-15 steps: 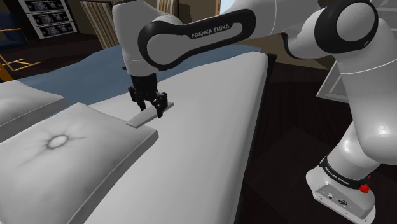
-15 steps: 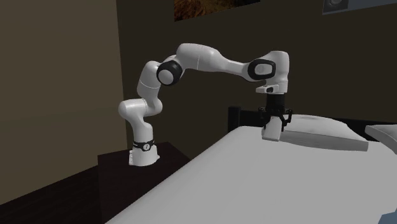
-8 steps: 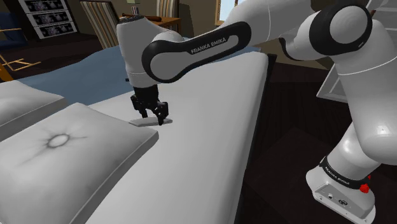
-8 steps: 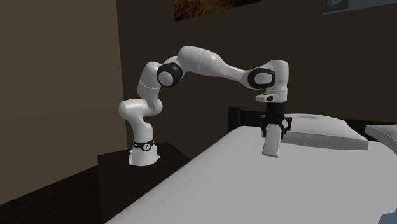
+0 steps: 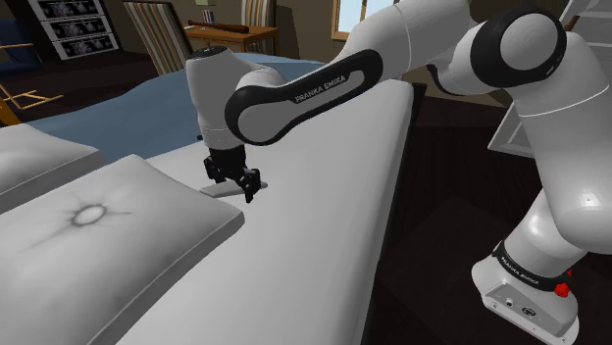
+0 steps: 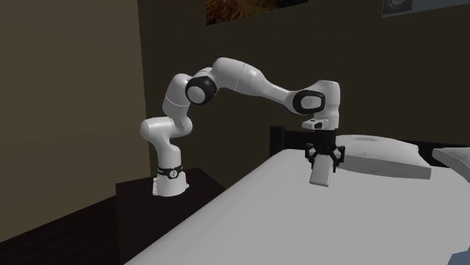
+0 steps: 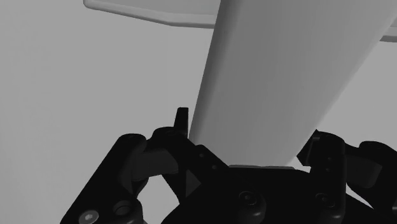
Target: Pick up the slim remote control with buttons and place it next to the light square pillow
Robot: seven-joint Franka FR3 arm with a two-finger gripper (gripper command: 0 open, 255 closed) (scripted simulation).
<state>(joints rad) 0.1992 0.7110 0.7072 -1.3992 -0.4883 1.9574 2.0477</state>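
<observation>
The slim pale remote [image 5: 220,186] slants down toward the white bed [image 5: 324,176], close beside the corner of the light square pillow [image 5: 98,235]. My black gripper [image 5: 235,182] stands low over the remote's end, its fingers open a little and just off the remote's sides. In the second exterior view the gripper [image 6: 322,154] points down at the remote [image 6: 322,172], with the pillow [image 6: 384,156] right behind it. From the wrist, the remote [image 7: 280,83] runs out between the gripper's [image 7: 247,130] two fingers toward the pillow's edge [image 7: 146,13].
A second pillow [image 5: 29,162] lies at the shoulder view's left, beyond it a blue blanket [image 5: 118,113]. A chair and wooden furniture [image 5: 162,29] stand at the back. The bed's edge drops to dark floor [image 5: 441,225] beside the arm's stand [image 5: 525,294].
The gripper has carried the remote down from above the pillow's corner toward the bed beside it. Its fingers, shut on the remote before, have parted slightly.
</observation>
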